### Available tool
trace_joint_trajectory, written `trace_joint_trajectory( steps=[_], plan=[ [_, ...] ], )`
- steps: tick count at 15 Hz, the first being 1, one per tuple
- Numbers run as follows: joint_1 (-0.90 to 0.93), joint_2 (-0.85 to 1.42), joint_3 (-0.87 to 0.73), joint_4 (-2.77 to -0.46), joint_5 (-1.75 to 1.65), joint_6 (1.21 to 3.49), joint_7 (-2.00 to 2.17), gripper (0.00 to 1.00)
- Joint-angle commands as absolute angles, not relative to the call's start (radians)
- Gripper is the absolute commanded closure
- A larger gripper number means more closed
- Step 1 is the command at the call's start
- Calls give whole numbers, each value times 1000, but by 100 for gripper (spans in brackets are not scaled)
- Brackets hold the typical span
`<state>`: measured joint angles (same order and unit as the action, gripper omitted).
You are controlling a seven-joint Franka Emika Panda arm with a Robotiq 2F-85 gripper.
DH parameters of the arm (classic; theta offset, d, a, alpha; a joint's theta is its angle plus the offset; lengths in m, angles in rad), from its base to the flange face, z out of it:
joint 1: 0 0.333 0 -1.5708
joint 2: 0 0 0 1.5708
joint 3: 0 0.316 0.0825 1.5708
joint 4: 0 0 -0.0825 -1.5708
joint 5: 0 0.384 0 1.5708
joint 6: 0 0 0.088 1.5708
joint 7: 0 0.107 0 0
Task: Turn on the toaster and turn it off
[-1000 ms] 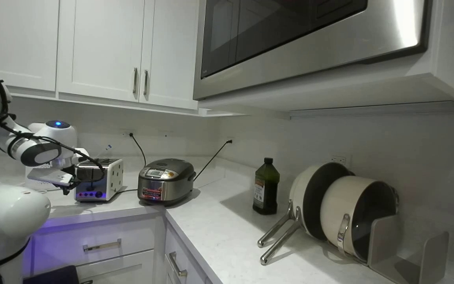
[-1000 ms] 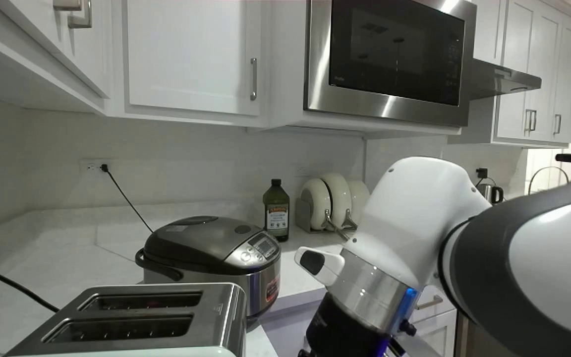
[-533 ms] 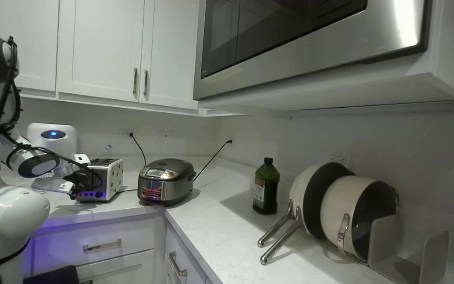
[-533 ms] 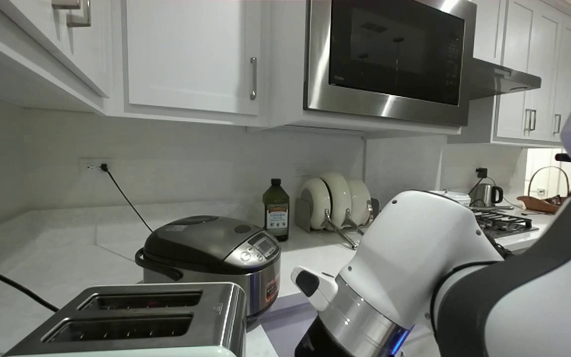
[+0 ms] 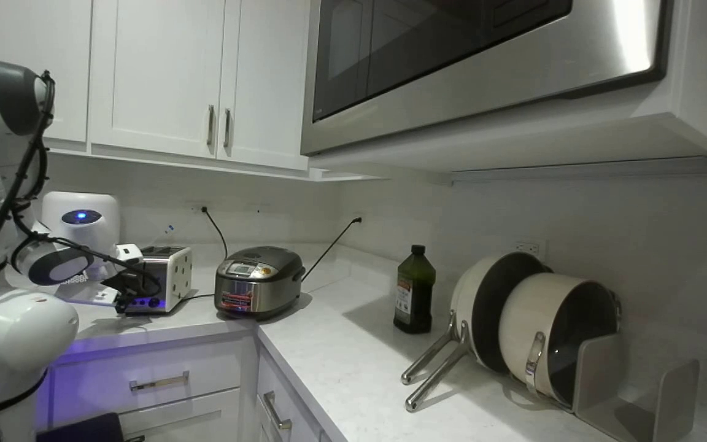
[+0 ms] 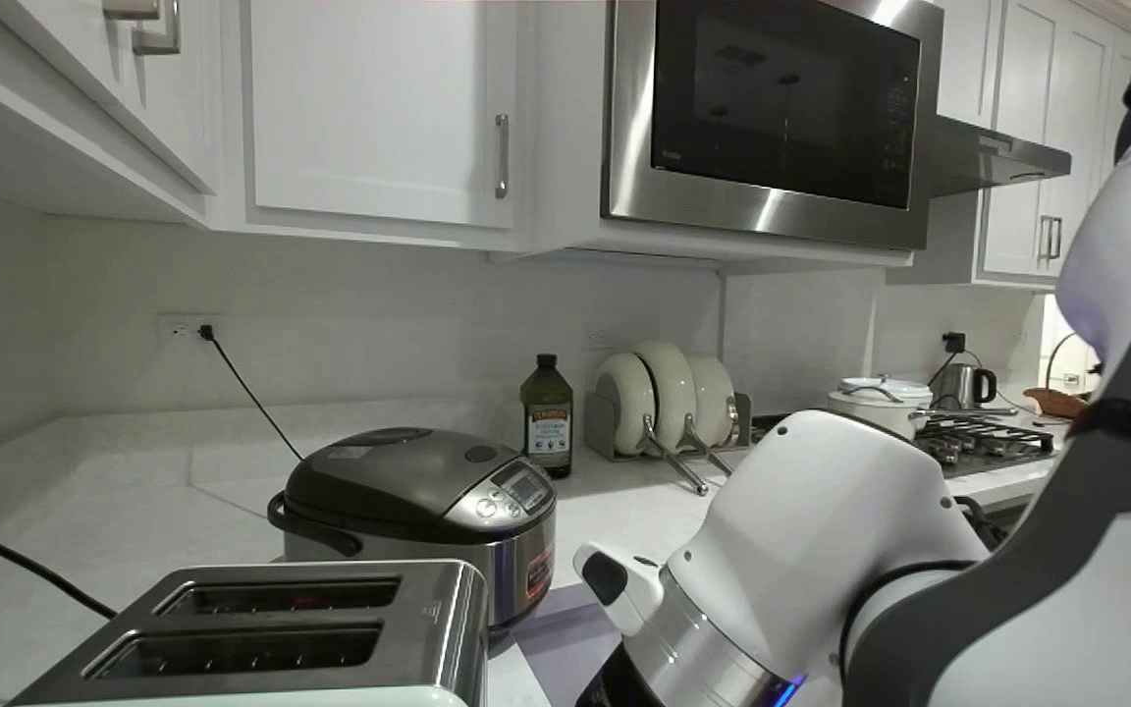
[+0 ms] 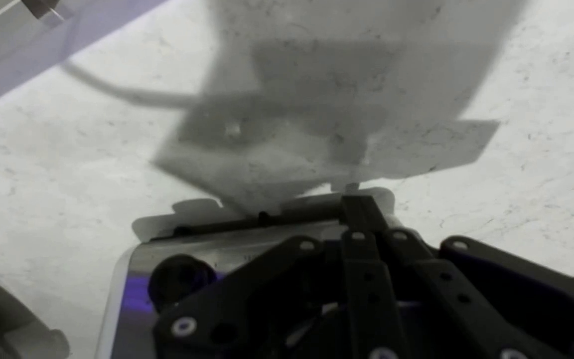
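The toaster [image 5: 178, 279] stands toward the left of the counter [image 5: 329, 362] in an exterior view, boxy, with a pale side and a violet glow low on its metal front. Its top, with two long slots [image 6: 281, 594], shows near me at the left in an exterior view. My gripper [image 7: 365, 209] is right at the toaster's front and hides part of it. Its two fingers [image 7: 353, 212] are pressed together; whether their tips touch the metal, I cannot tell. The black knob [image 5: 154, 302] sits just to the right of them. Behind my arm [image 6: 821, 530], left of the toaster, part of a taller white machine [image 5: 107, 205] shows.

Near the toaster, on its right, is a rice cooker [image 5: 259, 283]; a black cord [image 5: 332, 248] runs from behind it up to the wall [image 5: 390, 209]. Farther right stands an upright green bottle [image 5: 415, 301], and beyond that, nearer, cream pans [image 5: 528, 319] on edge in a rack [image 5: 596, 368]. A microwave [image 5: 470, 73] is fixed above, with white cupboards [image 5: 163, 73] to its left. At the far right, in an exterior view, a pot [image 6: 870, 410] and a kettle [image 6: 963, 385] stand by the stove [image 6: 993, 445].
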<state>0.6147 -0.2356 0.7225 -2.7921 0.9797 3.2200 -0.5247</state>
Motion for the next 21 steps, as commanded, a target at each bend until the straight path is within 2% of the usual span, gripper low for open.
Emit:
trace_joint_trajectory(
  steps=[1, 21],
  plan=[
    [635, -206, 703, -2784, 985, 3276, -552, 100],
    [637, -234, 670, -2769, 961, 3282, -556, 100]
  ],
)
